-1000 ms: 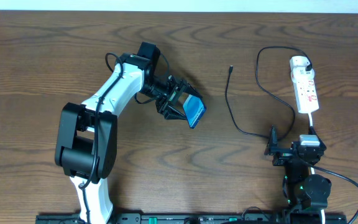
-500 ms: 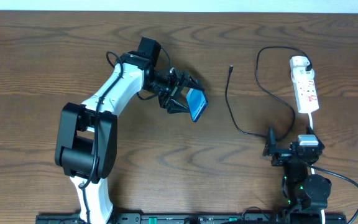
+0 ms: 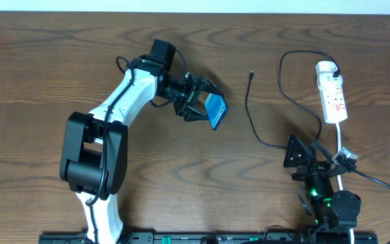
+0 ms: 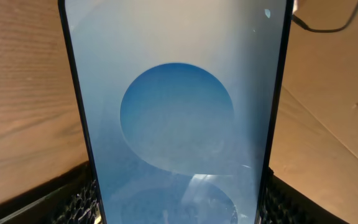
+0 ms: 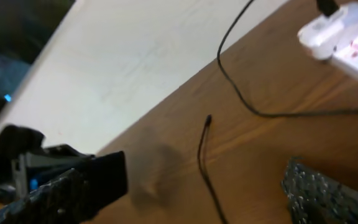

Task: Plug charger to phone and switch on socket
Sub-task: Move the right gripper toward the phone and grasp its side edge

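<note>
My left gripper (image 3: 200,105) is shut on the phone (image 3: 216,110) and holds it tilted above the table's middle. The cyan screen with a round teal shape fills the left wrist view (image 4: 179,112), clamped between the two pads (image 4: 73,202). The charger's thin black cable (image 3: 249,115) lies on the table with its tip (image 3: 251,75) free, its black plug (image 3: 335,69) in the white socket (image 3: 333,95). My right gripper (image 3: 307,154) is open and empty at the front right, over the cable's low bend. In the right wrist view the tip (image 5: 209,119) and socket (image 5: 353,37) lie ahead of the spread fingers (image 5: 73,190).
The socket's white cord (image 3: 342,139) runs from the strip toward my right arm's base. A pale wall edge borders the table's far side (image 5: 135,56). Bare brown wood lies between the phone and the cable tip.
The left gripper has carried the phone slightly toward the table's far side. The right wrist has swung and tilted, turning its camera toward the cable tip and the socket.
</note>
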`<state>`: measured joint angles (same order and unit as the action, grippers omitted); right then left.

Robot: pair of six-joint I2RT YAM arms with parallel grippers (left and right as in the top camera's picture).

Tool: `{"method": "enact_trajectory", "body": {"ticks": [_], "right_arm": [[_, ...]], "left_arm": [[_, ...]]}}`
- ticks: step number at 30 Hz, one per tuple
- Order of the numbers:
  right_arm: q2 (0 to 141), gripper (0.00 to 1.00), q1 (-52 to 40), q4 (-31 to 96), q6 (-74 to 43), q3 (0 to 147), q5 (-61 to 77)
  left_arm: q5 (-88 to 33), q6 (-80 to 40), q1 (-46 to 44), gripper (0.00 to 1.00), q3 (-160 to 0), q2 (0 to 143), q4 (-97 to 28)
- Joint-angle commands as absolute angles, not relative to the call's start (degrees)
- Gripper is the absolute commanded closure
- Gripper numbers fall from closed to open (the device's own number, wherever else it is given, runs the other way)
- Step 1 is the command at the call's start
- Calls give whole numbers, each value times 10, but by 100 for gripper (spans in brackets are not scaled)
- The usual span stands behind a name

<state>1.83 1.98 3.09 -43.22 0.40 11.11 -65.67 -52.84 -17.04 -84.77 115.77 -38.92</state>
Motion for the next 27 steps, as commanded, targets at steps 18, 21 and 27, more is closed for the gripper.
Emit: {"method": "enact_trajectory", "body": {"ticks": [18,21,27], "right_arm": [[58,1,14,1,-366,73,167],[102,1,14,32,-328,127,166],[213,1,14,140,-316,260,167]], "left_arm": [[-684,-537,-171,34,-847,1142,-384],[-689,-537,-171,34,-847,1142,-384],[-691,-537,-171,34,-847,1142,-384]]}}
